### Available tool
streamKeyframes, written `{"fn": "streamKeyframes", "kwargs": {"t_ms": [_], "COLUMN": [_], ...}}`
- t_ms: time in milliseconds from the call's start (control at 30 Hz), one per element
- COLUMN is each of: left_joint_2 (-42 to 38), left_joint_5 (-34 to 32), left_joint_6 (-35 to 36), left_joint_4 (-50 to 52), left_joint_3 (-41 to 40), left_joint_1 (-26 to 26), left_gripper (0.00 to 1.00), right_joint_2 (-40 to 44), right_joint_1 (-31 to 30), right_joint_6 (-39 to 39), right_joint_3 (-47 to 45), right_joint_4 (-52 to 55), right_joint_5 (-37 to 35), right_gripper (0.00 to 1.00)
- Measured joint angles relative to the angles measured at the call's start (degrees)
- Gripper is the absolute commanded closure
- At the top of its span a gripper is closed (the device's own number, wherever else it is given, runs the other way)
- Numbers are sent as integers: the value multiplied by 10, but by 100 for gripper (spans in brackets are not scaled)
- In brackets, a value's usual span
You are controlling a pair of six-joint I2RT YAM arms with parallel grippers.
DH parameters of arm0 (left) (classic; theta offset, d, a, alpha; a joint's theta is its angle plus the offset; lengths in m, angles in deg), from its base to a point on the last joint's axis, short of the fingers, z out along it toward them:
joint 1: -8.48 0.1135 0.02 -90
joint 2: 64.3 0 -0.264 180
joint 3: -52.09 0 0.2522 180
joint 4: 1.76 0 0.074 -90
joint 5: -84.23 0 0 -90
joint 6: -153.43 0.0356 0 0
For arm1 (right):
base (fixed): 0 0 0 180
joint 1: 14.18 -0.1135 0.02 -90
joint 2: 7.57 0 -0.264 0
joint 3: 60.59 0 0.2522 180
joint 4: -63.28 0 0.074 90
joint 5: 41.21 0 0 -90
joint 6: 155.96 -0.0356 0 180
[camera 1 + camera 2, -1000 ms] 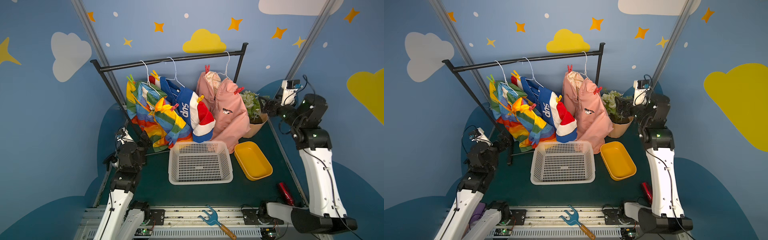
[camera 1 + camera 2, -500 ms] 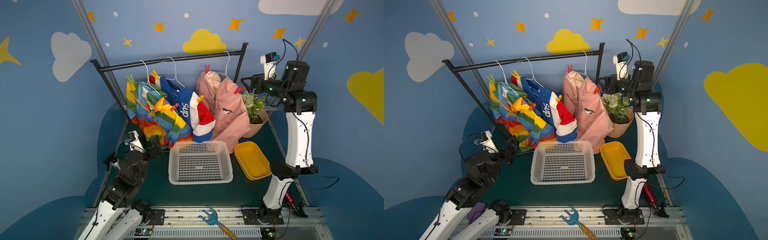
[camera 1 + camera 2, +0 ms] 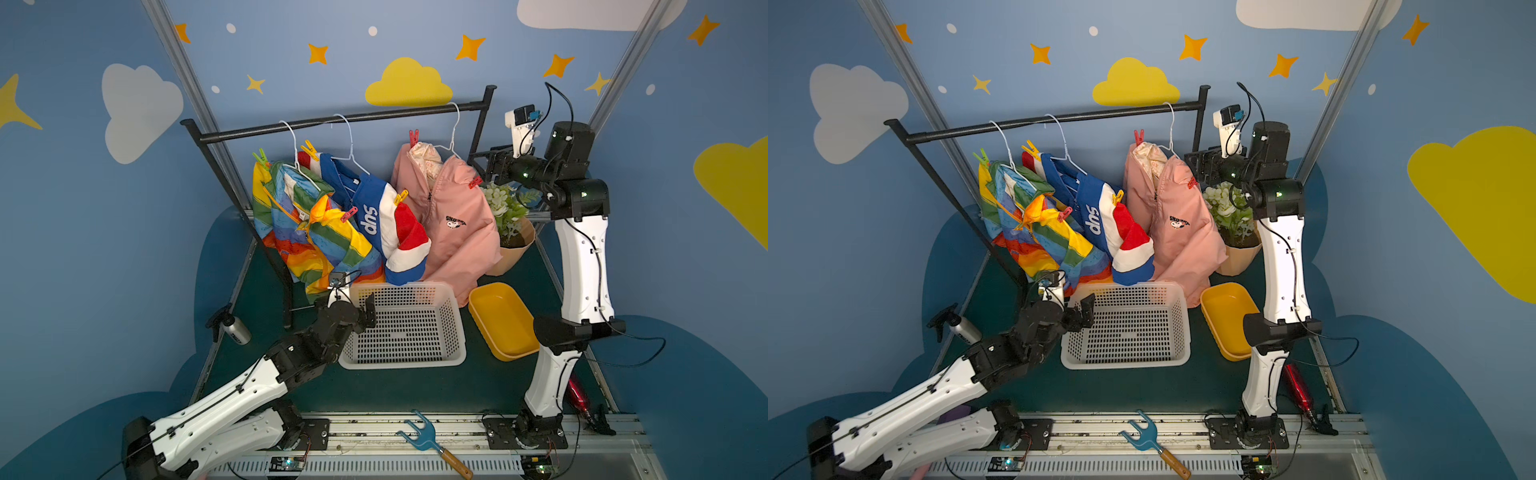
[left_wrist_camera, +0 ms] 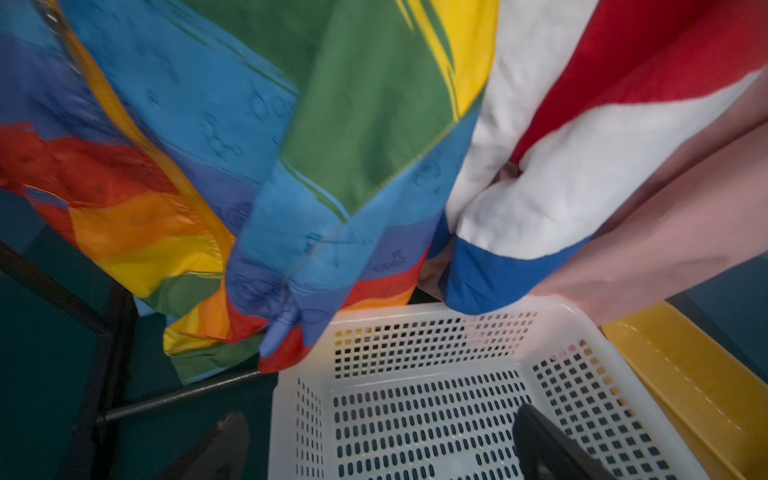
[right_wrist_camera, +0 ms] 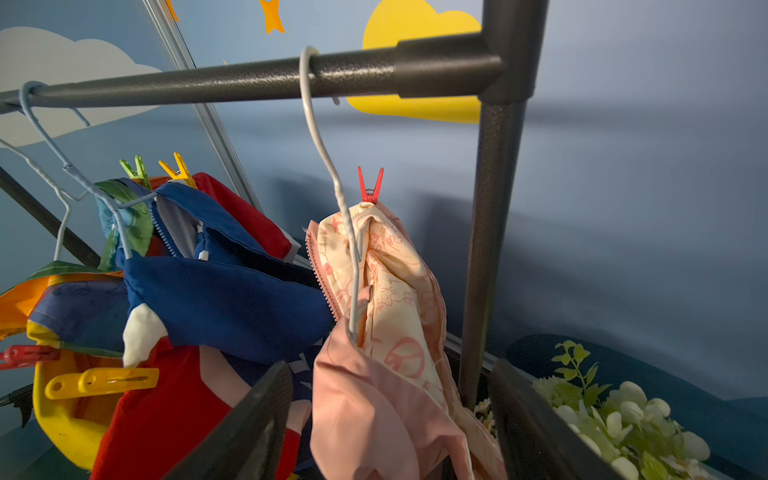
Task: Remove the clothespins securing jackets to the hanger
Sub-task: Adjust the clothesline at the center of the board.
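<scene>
Three jackets hang on white wire hangers: rainbow-striped (image 3: 307, 232), blue/white/red (image 3: 386, 216) and pink (image 3: 453, 224). Clothespins sit on their shoulders: green (image 3: 261, 158), yellow (image 3: 309, 149), pink (image 3: 348, 215), yellow (image 3: 401, 196), red (image 3: 414, 138) and red (image 3: 475, 183). My right gripper (image 3: 482, 164) is raised beside the pink jacket's near shoulder, just above that red clothespin (image 3: 1192, 183). In the right wrist view the right gripper (image 5: 390, 374) is open with pink cloth between its fingers. My left gripper (image 3: 361, 311) is open and empty, low over the basket's left corner (image 4: 382, 432).
A white perforated basket (image 3: 415, 361) stands under the jackets, with a yellow tray (image 3: 503, 320) to its right. A potted plant (image 3: 507, 216) is behind my right gripper, by the black rack's post (image 3: 482, 120). A spray bottle (image 3: 232, 328) lies at left, a blue fork tool (image 3: 428, 436) at the front.
My right arm has swung left to the pink jacket's shoulder. My left arm has moved right to the basket's corner.
</scene>
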Motion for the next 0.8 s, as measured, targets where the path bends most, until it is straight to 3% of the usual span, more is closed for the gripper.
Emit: {"fn": "streamKeyframes", "kwargs": {"t_ms": [167,367,667,800], "left_joint_2": [46,106,208,250], "left_joint_5": [28,79,131,150], "left_joint_6": [-13,-10,-3,2], "left_joint_4": [-25,-41,-99,-120], "left_joint_3": [0,20,116,150], "left_joint_1": [-6,-8,-33,-33], "left_gripper": [0,0,0,0], "right_joint_2": [0,2,-14,-14], "right_joint_1": [0,15,71,91], "right_joint_6": [3,2,-57,-88], "right_joint_3": [-10,-10,-11,-53], "right_joint_4": [-17,-33,-58,-76], "right_joint_5": [1,11,101,125], "right_gripper": [19,26,28,26]}}
